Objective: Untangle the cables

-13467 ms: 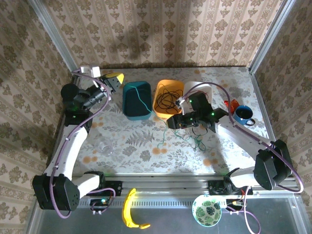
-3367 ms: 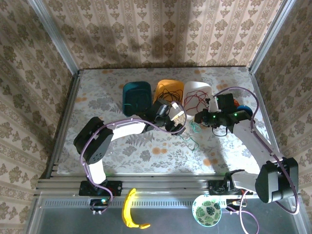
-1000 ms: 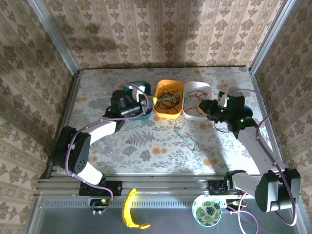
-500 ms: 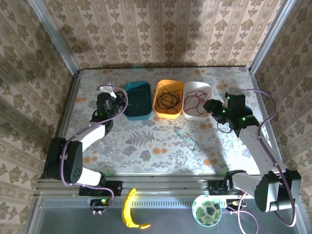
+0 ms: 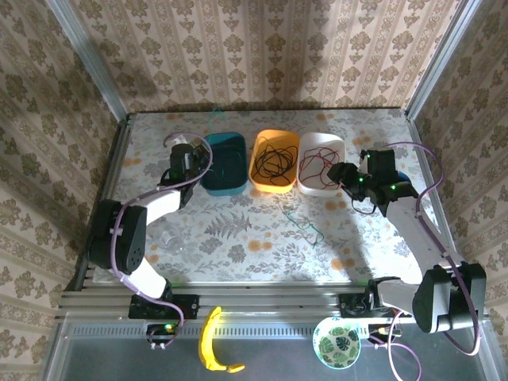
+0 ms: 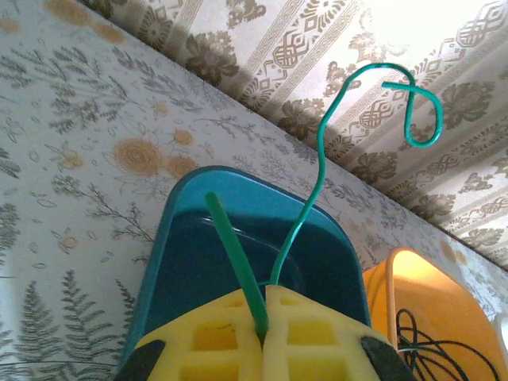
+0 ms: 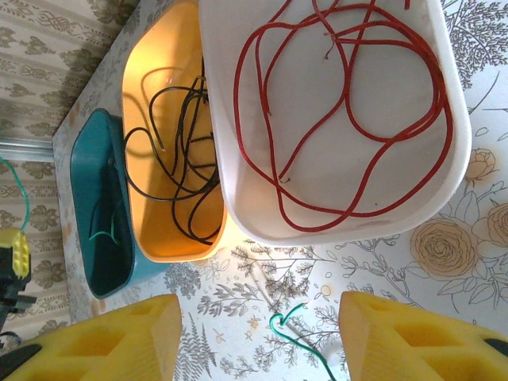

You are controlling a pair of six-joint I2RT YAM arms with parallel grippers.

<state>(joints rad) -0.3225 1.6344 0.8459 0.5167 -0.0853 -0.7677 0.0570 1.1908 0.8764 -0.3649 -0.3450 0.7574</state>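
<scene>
Pinching a green cable (image 6: 317, 182) over the teal bin (image 6: 186, 262), left jaws clamped — right jaws parted, empty, facing red cables (image 7: 347, 87)

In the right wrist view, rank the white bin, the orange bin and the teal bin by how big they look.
1. white bin
2. orange bin
3. teal bin
The white one lies nearest the camera, so their true sizes may be alike.
</scene>
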